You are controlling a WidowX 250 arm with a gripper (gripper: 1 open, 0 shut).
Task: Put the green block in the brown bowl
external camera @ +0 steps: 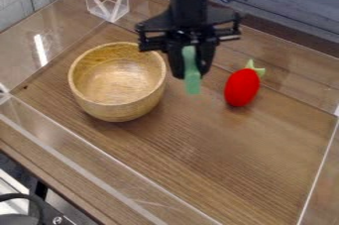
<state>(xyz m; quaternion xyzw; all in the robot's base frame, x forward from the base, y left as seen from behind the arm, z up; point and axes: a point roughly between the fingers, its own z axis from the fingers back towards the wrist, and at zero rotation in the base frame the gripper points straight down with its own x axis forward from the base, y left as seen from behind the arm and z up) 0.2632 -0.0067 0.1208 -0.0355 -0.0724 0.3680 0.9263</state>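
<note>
Upright, green block (193,72), long axis vertical.

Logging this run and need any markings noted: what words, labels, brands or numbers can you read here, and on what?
None: no readable text shows on the wooden bowl, the green block, the red strawberry, the tool or the table.

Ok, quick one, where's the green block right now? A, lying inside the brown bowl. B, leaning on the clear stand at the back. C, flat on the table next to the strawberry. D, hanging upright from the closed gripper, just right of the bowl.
D: the green block hangs upright from the gripper, shut on its top end, beside the brown bowl, not in it.
</note>
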